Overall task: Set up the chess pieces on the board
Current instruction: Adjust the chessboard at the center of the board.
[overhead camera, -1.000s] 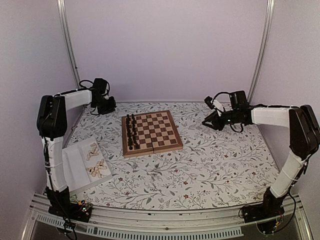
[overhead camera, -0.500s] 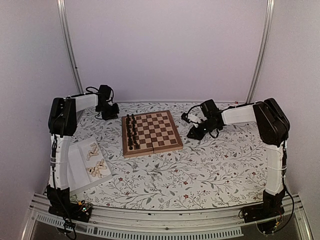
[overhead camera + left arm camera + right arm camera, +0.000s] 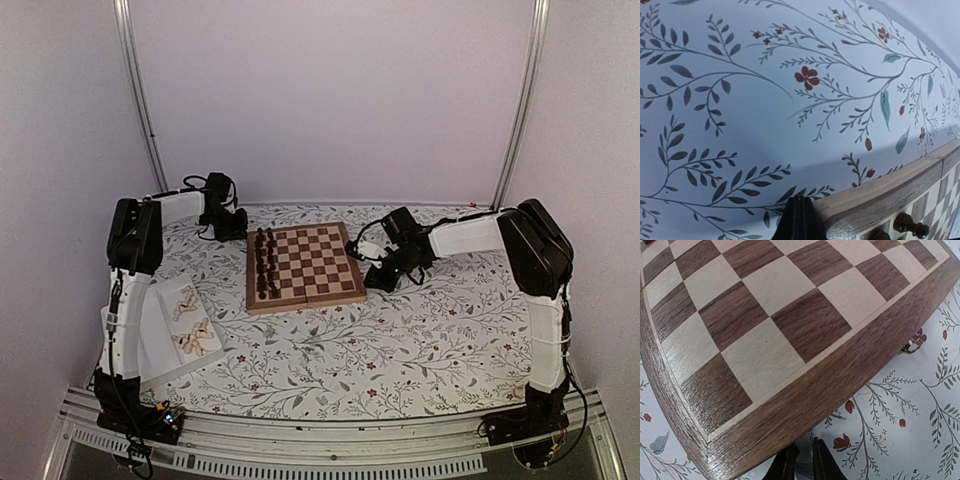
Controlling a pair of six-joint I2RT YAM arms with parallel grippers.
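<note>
The board [image 3: 305,265] lies mid-table, with dark chessmen [image 3: 265,262] lined up along its left side. The pale chess pieces [image 3: 190,320] lie in heaps in a white tray [image 3: 150,345] at the near left. My left gripper [image 3: 232,228] is low at the board's far-left corner, shut and empty; in the left wrist view its fingertips [image 3: 800,220] sit beside the wooden corner [image 3: 880,195]. My right gripper [image 3: 362,255] is at the board's right edge. Its jaws [image 3: 803,464] stand a narrow gap apart with nothing between them, just below the frame [image 3: 830,385].
A floral cloth [image 3: 400,340] covers the table. Purple walls close in the back and sides, with metal poles [image 3: 140,110] at the back corners. The tray lies close to the left arm's base.
Both arms have swung inward. The right gripper moved left to the board's right edge and its jaws narrowed. The left gripper moved right to the board's far-left corner.
</note>
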